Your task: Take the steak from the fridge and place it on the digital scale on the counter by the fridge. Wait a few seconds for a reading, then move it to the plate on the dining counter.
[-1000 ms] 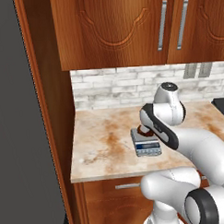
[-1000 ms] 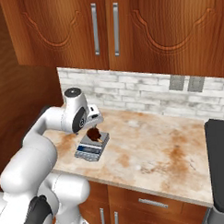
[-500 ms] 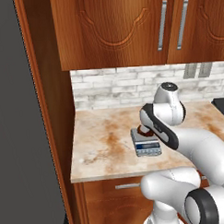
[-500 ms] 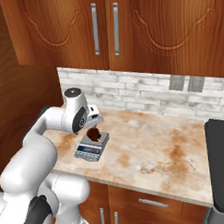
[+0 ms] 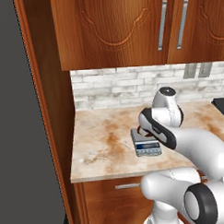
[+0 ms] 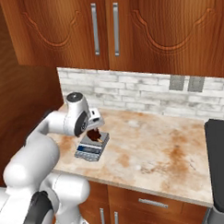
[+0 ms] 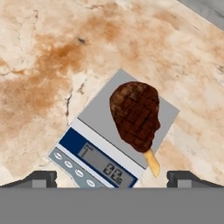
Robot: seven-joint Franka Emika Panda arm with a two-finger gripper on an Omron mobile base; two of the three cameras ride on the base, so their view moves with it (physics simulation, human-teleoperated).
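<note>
The steak (image 7: 135, 116), a dark red-brown lump with a pale bone end, lies on the digital scale (image 7: 105, 127), whose blue display strip shows digits. The scale (image 6: 90, 150) sits on the narrow marbled counter (image 6: 152, 149) near its front left. My gripper (image 7: 114, 178) hangs just above the steak, open, its fingertips (image 7: 41, 177) wide apart and touching nothing. From the right base view the gripper (image 6: 95, 128) is directly over the steak (image 6: 94, 136). In the left base view the arm covers the back part of the scale (image 5: 146, 148). The plate and the dining counter are out of view.
Brown upper cabinets (image 5: 128, 30) with silver handles hang over a white brick backsplash (image 6: 131, 92). A tall wooden side panel (image 5: 44, 112) bounds the counter (image 5: 101, 142) on the left. A dark stove top (image 6: 222, 164) lies at the right end.
</note>
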